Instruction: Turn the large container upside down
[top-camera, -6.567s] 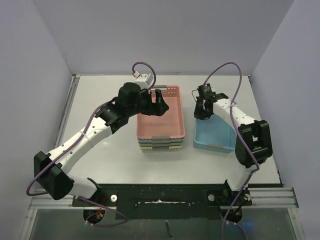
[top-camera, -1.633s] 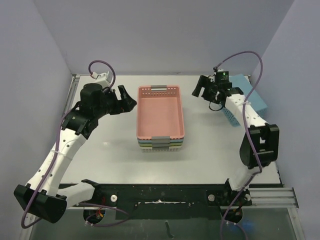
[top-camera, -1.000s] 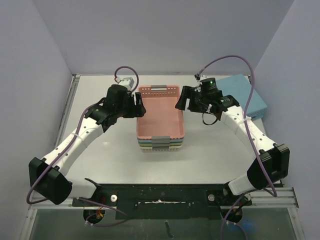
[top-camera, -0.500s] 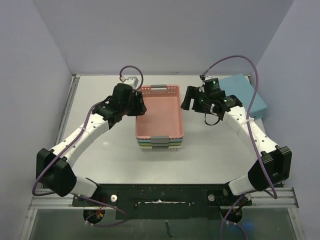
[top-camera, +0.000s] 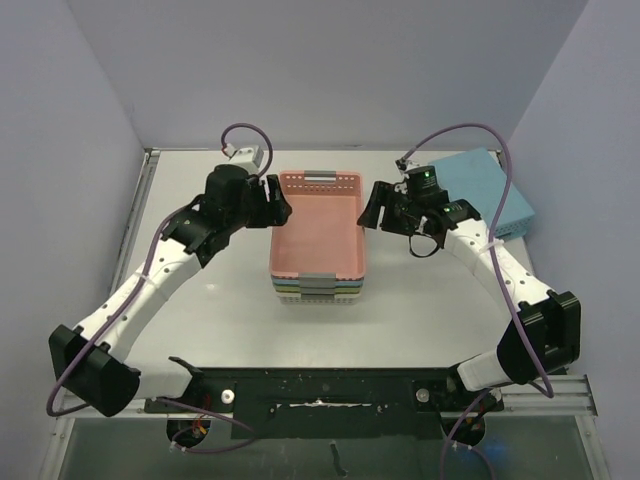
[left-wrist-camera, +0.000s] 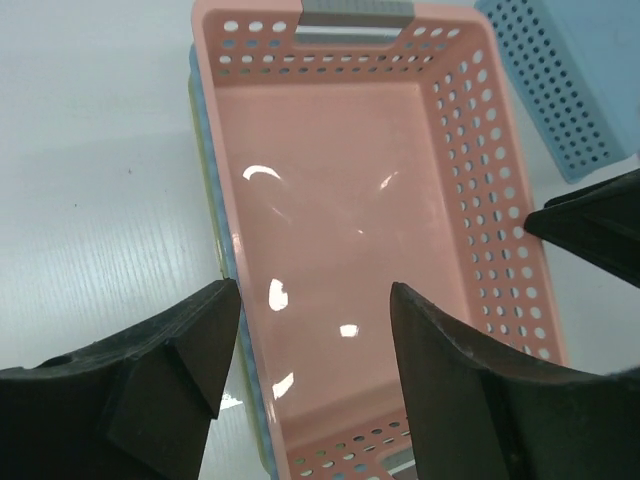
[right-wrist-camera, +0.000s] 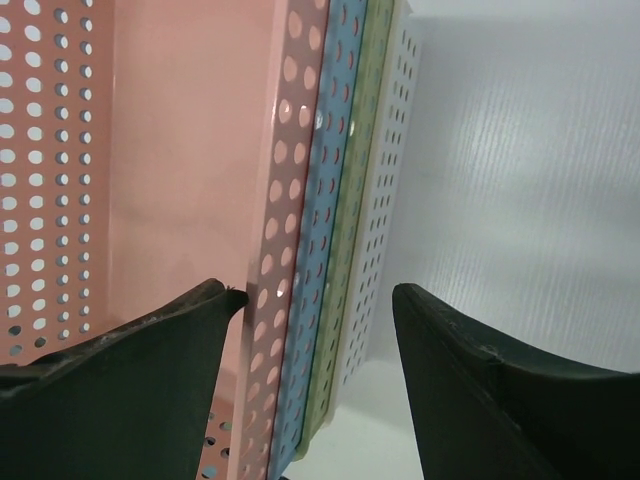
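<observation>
The large container, a pink perforated basket (top-camera: 320, 235), sits upright on top of a stack of baskets at the table's middle. My left gripper (top-camera: 277, 208) hovers open over its left long wall near the back. In the left wrist view the left gripper (left-wrist-camera: 312, 300) has one finger outside that wall and one above the pink basket (left-wrist-camera: 340, 220). My right gripper (top-camera: 373, 208) stands open astride the right long wall. In the right wrist view the right gripper (right-wrist-camera: 318, 295) has one fingertip inside the pink basket (right-wrist-camera: 170, 150) and one outside. Neither gripper holds anything.
Under the pink basket lie a blue basket (right-wrist-camera: 320, 230), a green one and a white one (right-wrist-camera: 385, 200). A light blue basket (top-camera: 487, 190) lies upside down at the back right by the wall. Purple cables arc above both wrists.
The light blue basket, earlier upright beside the stack, now lies upside down at the back right. Both grippers have come to the pink basket's sides. The left jaws narrowed, then widened again.
</observation>
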